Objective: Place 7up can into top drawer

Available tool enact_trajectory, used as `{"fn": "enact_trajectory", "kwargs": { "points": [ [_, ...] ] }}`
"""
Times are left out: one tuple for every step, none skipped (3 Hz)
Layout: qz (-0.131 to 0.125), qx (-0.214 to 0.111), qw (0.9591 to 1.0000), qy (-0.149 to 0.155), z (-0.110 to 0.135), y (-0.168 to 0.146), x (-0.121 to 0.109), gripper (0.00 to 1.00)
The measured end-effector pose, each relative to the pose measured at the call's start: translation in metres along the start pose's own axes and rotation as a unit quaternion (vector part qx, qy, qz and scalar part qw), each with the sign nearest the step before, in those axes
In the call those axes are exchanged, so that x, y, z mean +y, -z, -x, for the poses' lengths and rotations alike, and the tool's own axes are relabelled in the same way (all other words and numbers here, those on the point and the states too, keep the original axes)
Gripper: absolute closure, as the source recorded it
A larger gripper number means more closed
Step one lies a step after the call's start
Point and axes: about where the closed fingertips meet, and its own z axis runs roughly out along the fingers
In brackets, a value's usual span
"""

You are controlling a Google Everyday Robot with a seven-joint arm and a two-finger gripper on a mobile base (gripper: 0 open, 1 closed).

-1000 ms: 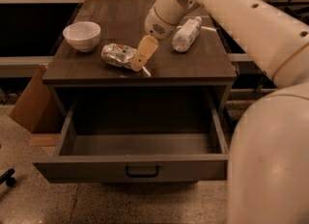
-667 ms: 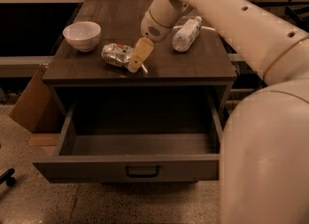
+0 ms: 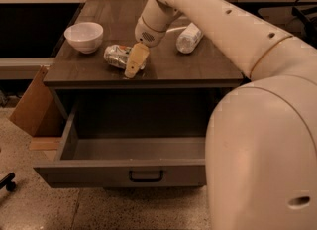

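Note:
The 7up can (image 3: 117, 55), silvery and dented with green marks, lies on its side on the dark wooden cabinet top (image 3: 198, 68), left of centre. My gripper (image 3: 133, 61) reaches down at the can's right end, its tan finger (image 3: 136, 59) against the can and tip touching the cabinet top. The top drawer (image 3: 124, 172) is pulled open below, its front panel carrying a dark bar handle (image 3: 146, 175); its inside looks bare.
A white bowl (image 3: 83, 36) stands left of the can. A clear plastic bottle (image 3: 188, 37) lies to the right of my gripper. A cardboard box (image 3: 30, 106) leans at the cabinet's left side. My arm's large white body fills the right side.
My gripper has shifted slightly left and lower onto the can's right end. The can, bowl, bottle and drawer have not moved.

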Motion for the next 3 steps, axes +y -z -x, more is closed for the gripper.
{"fn": "enact_trajectory", "kwargs": {
  "points": [
    [0.001,0.012,0.9999,0.011,0.0074,-0.0071,0.0020,0.00],
    [-0.005,0.027,0.9993,0.024,0.0124,-0.0067,0.0052,0.15],
    [-0.007,0.034,0.9989,0.032,0.0162,-0.0052,0.0114,0.38]
  ]
}}
